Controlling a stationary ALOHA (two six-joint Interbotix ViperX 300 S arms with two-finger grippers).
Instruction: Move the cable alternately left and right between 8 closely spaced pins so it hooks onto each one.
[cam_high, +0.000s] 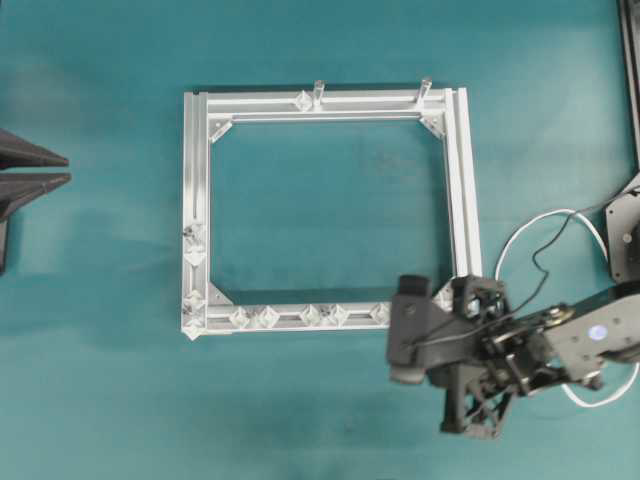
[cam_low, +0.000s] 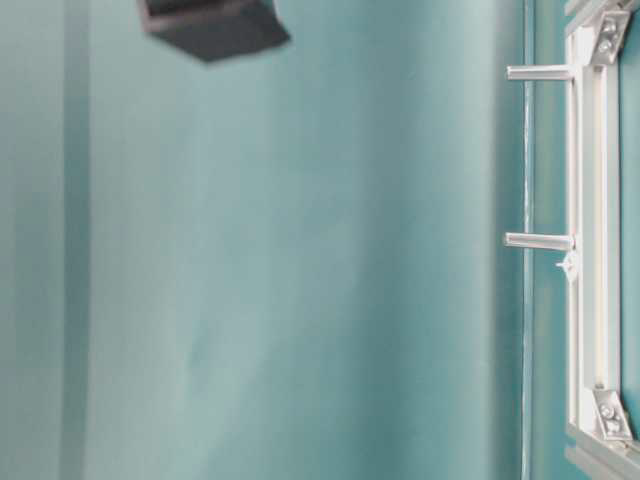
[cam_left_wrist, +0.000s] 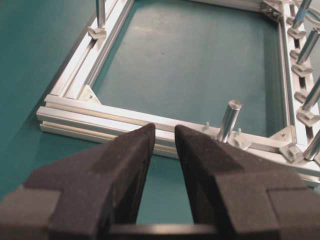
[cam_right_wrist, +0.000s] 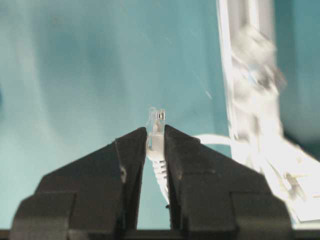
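Teal cloth covered the desk (cam_high: 100, 300), and on it lay a square frame (cam_high: 460, 200) of aluminium rail. Along the frame's near rail ran the pins (cam_high: 310, 315), upright round metal posts with small pale diamond-shaped pieces at their feet, with more of them on the left rail. Two more round metal posts (cam_high: 318, 92) stood up from the far rail.

At the frame's near right corner, the right claw (cam_right_wrist: 155, 134) was pressed together on the cable (cam_right_wrist: 160, 170). In the right wrist view its two dark fingers (cam_right_wrist: 130, 150) pinched the ribbed white boot just behind the clear plug (cam_right_wrist: 156, 116), which stuck out past the fingertips. From overhead, the rest of the white cord looped loosely behind that arm, curving out on the cloth to the right of the frame and back under the arm.

The left claw (cam_left_wrist: 164, 131) sat well apart from the cable, at the left edge of the desk. Its jaws were spread with nothing between them, pointing at the frame's rail and one upright post (cam_left_wrist: 229, 120).
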